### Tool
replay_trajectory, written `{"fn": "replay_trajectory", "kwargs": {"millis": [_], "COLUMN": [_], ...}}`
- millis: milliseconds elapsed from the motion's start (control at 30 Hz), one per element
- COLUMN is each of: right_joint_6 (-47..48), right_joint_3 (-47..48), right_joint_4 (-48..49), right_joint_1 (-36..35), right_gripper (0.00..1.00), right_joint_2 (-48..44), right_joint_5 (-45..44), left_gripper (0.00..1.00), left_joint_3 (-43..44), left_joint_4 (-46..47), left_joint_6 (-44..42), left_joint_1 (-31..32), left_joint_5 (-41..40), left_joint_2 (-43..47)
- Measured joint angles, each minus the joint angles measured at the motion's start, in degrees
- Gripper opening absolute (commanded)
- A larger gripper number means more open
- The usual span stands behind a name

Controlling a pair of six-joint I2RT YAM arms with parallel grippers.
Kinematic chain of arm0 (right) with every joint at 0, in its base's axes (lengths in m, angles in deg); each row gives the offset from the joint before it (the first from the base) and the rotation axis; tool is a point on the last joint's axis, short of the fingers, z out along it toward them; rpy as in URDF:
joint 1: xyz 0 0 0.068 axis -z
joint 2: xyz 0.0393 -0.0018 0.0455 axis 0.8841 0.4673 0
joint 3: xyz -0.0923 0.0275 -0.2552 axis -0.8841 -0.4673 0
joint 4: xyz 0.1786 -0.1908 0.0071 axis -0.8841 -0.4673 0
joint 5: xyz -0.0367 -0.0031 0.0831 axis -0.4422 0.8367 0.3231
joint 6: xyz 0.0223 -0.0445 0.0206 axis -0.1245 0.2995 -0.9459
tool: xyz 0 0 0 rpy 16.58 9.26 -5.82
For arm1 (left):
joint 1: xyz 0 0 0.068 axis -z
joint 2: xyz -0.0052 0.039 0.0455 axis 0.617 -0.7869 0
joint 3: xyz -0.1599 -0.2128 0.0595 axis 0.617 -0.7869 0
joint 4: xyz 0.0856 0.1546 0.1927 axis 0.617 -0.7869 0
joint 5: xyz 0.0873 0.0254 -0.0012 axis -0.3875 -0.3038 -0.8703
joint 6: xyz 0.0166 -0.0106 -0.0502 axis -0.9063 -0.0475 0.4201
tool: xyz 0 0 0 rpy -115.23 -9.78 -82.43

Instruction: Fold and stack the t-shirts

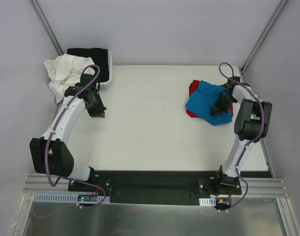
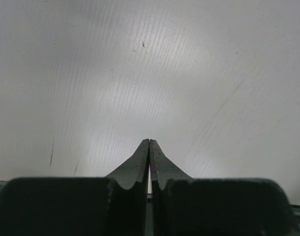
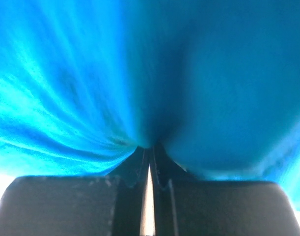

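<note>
Two grippers closed, one on blue cloth

Both arms reach out from the near edge of the table (image 1: 150,132), left arm on the left, right arm on the right.

Left gripper (image 2: 149,143): fingers pressed flat together, no gap at the tips, nothing between them. It hangs over bare white tabletop. Wrist view shows only that surface ahead of the tips, with a few faint marks on it.

Right gripper (image 1: 220,108): fingers (image 3: 132,164) drawn in, only a thin slit of light between them lower down. Tips are buried in the blue shirt (image 1: 204,101). Cloth puckers and its folds run in toward the tips, so it reads as a pinch on the fabric. Blue fills the wrist view above and to both sides of the fingers.

Blue shirt lies rumpled directly under and to the left of the right gripper. Red shirt (image 1: 192,89) sits beneath it, showing as a strip beyond the blue cloth's far-left edge, a sliver at its near-left edge, and bits at its far and right edges by the right gripper.

Beyond the left gripper, just past it at the table's far-left corner: a white basket (image 1: 110,73). Black shirt (image 1: 88,55) lies in and across its far side. White shirt (image 1: 64,71) is heaped over its left rim and spills down outside, to the left of the gripper.

Shirts near the two grippers are well apart, with open tabletop between them.
</note>
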Motion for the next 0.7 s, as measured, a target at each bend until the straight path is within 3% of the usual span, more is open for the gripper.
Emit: {"fn": "replay_trajectory", "kwargs": {"millis": [200, 700], "right_joint_6": [0.9, 0.8], "right_joint_3": [3.1, 8.2], "right_joint_4": [-0.9, -2.7], "right_joint_1": [0.3, 5.5], "right_gripper": [0.01, 0.01], "right_joint_2": [0.9, 3.9], "right_joint_5": [-6.9, -10.3], "left_gripper": [0.00, 0.00], "left_joint_3": [0.0, 0.0], "left_joint_4": [0.0, 0.0], "left_joint_6": [0.0, 0.0], "left_joint_1": [0.0, 0.0], "left_joint_5": [0.0, 0.0], "left_joint_2": [0.0, 0.0]}}
